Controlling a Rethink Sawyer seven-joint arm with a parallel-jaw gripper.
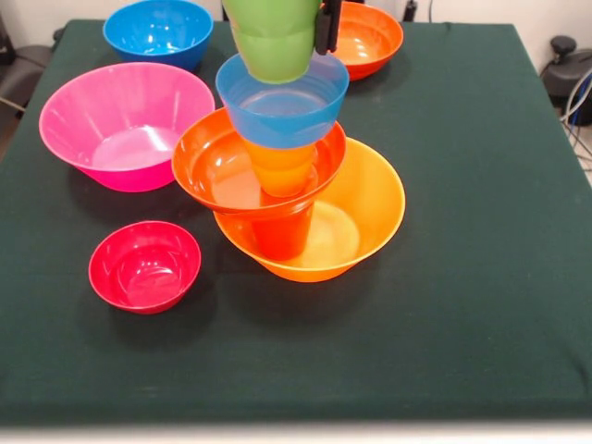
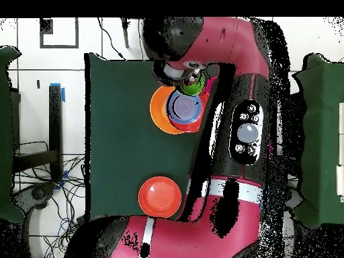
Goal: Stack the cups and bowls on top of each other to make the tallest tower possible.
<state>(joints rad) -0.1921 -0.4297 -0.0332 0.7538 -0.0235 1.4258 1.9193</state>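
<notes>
The tower stands mid-table: the widest orange bowl (image 1: 370, 208) holds a red-orange cup (image 1: 282, 233), then a red-orange bowl (image 1: 208, 166), an orange cup (image 1: 282, 168) and a blue bowl (image 1: 282, 109). My gripper (image 1: 310, 26) comes down from the top edge, shut on the light green cup (image 1: 273, 42). One black finger (image 1: 327, 28) shows at the cup's right side. The cup's bottom hangs at the blue bowl's rim; I cannot tell if they touch. Overhead, the green cup (image 2: 193, 86) sits mostly beside the tower's blue bowl (image 2: 181, 107), overlapping only its edge.
A pink bowl (image 1: 125, 120) lies left of the tower and a small crimson bowl (image 1: 143, 266) in front of it. A second blue bowl (image 1: 157, 32) and a red-orange bowl (image 1: 370, 39) sit at the far edge. Overhead, the arm (image 2: 245, 101) covers much of the table.
</notes>
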